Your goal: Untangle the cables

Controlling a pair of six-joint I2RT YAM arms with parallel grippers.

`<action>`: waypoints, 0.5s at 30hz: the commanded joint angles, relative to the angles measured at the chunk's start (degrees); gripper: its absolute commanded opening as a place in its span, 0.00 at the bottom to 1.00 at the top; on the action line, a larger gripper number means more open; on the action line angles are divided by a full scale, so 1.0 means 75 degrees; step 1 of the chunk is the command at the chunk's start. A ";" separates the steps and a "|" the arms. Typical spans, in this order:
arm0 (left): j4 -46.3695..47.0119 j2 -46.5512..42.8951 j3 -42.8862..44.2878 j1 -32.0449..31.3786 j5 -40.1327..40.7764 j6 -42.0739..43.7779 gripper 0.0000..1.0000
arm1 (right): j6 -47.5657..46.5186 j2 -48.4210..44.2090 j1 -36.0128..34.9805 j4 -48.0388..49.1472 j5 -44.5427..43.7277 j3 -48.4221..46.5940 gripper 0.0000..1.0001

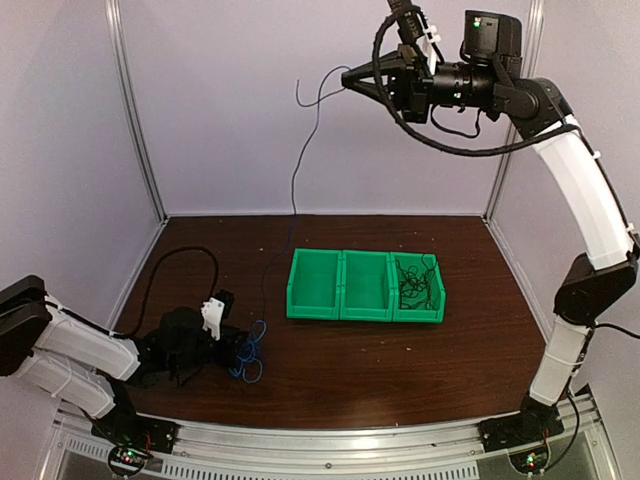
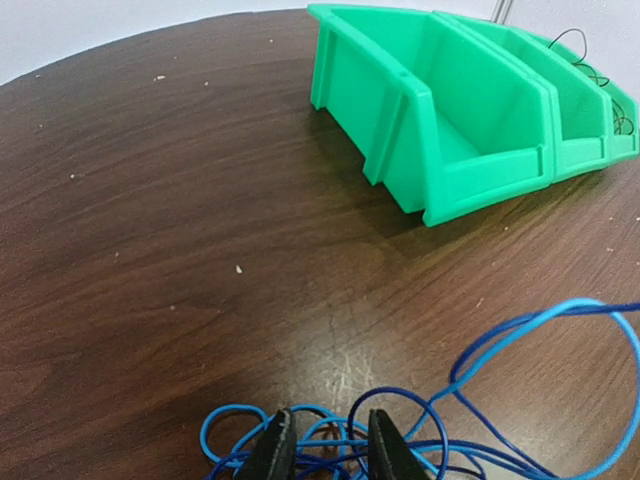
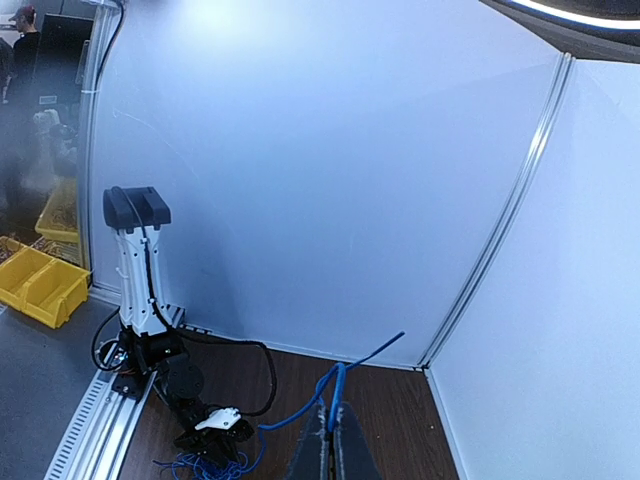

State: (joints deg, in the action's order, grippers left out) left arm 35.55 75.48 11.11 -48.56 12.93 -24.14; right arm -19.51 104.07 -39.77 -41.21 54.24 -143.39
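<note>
A tangle of blue cables (image 1: 250, 355) lies on the dark table at the front left. My left gripper (image 1: 237, 350) rests low on it. In the left wrist view its fingers stand close together (image 2: 332, 440) with several blue strands (image 2: 520, 330) lying loose between them. My right gripper (image 1: 350, 78) is raised high at the back and is shut on one blue cable (image 1: 295, 170) that hangs down to the tangle. The right wrist view shows that cable (image 3: 340, 385) clamped in the closed gripper (image 3: 333, 435). Black cables (image 1: 415, 280) lie in the rightmost green bin.
A row of three green bins (image 1: 340, 300) stands mid-table and also shows in the left wrist view (image 2: 450, 130). The left and middle bins look empty. White walls enclose the table at the back and both sides. A thick black arm cable (image 1: 180, 260) loops at the left.
</note>
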 commanded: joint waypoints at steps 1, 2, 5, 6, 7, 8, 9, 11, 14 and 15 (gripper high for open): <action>-0.0421 0.0186 0.0278 0.0113 0.0372 -0.0175 0.26 | 0.0322 -0.0536 0.0402 0.0353 0.0435 -0.0270 0.00; -0.0642 0.0205 0.0357 0.0132 0.0448 -0.0254 0.26 | 0.0298 -0.0620 0.0495 0.0337 0.0406 -0.0266 0.00; -0.0953 0.0360 0.0448 0.0143 0.0597 -0.0363 0.25 | 0.0351 -0.0865 0.0687 0.0389 0.0429 -0.0255 0.00; -0.1000 0.0438 0.0451 0.0145 0.0654 -0.0402 0.25 | 0.0426 -0.0935 0.0750 0.0440 0.0515 -0.0255 0.00; -0.1062 0.0512 0.0462 0.0146 0.0719 -0.0423 0.25 | 0.0511 -0.0993 0.0815 0.0505 0.0624 -0.0250 0.00; -0.1106 0.0552 0.0469 0.0147 0.0767 -0.0436 0.24 | 0.0588 -0.1051 0.0870 0.0578 0.0689 -0.0218 0.00; -0.1132 0.0557 0.0470 0.0146 0.0776 -0.0437 0.24 | 0.0581 -0.1096 0.0900 0.0585 0.0670 -0.0160 0.00; -0.1181 0.0499 0.0480 0.0147 0.0812 -0.0477 0.24 | 0.0470 -0.1202 0.0951 0.0514 0.0580 -0.0075 0.00; -0.1250 0.0539 0.0493 0.0146 0.0936 -0.0555 0.24 | 0.0653 -0.1313 0.1207 0.0704 0.0625 -0.0096 0.00; -0.1273 0.0610 0.0529 0.0146 0.0949 -0.0555 0.25 | 0.0755 -0.1327 0.1354 0.0819 0.0660 -0.0136 0.00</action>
State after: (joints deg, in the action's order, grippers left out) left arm 27.49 78.91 13.91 -47.92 17.96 -27.20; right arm -16.25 95.07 -32.29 -38.39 57.87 -143.79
